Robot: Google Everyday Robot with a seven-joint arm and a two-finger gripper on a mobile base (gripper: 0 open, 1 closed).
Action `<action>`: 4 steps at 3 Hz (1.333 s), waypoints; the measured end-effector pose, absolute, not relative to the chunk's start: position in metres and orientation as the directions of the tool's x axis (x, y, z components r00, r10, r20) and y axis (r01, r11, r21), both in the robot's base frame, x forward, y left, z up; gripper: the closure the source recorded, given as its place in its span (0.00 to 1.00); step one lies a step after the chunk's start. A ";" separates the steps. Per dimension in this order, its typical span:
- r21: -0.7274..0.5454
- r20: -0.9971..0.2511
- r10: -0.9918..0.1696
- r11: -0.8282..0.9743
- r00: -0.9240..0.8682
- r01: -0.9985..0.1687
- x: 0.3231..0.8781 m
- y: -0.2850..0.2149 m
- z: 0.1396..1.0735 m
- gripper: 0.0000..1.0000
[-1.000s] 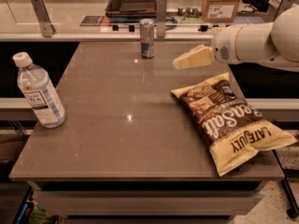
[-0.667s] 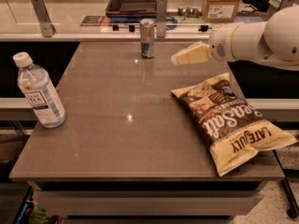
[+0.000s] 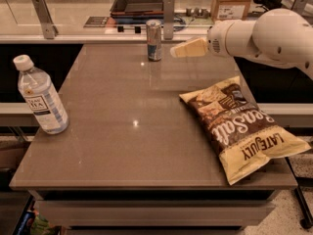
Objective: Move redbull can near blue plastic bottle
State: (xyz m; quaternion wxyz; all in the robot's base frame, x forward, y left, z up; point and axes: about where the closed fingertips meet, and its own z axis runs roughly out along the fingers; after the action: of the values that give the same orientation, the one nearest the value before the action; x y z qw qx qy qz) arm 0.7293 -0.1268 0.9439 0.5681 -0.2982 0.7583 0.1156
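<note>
Gripper [image 3: 188, 48]: at about 1 o'clock over the table [image 3: 122, 151], pointing toward 9 o'clock; its opening cannot be told; nothing is seen in its hold
Arm [image 3: 264, 35]: white, reaching in from the 3 o'clock side, above the tabletop
Redbull can [image 3: 154, 40]: upright at 12 o'clock near the far edge; just beside the gripper's tip on its 9 o'clock side, with a gap between them; not gripped
Blue plastic bottle [image 3: 41, 96]: upright at 9 o'clock by the near-left edge, white cap on; well apart from the can
Chip bag [image 3: 242, 129]: lying flat at 4 o'clock, its near corner past the table edge; clear of the straight path between can and bottle
Step in hand: judged to be the approach to the can; the grasp has not been made
Next move: likely calls for closing the gap toward 9 o'clock, level with the can's body; then a firm grip and a carry toward 8 o'clock, set down upright near the bottle
Risk: a sideways nudge could tip the slim can
</note>
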 end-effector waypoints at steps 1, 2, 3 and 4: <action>-0.154 -0.938 -0.305 0.791 -0.163 -0.592 0.752 -0.113 0.942 0.00; -0.142 -0.950 -0.284 0.766 -0.132 -0.627 0.779 -0.096 0.939 0.00; -0.135 -0.960 -0.263 0.732 -0.095 -0.668 0.804 -0.082 0.939 0.00; -0.122 -0.969 -0.236 0.706 -0.069 -0.698 0.821 -0.073 0.938 0.00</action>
State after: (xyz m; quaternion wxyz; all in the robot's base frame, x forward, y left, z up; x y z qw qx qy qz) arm 0.8210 -0.0727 0.9382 0.5964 -0.3311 0.7051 0.1935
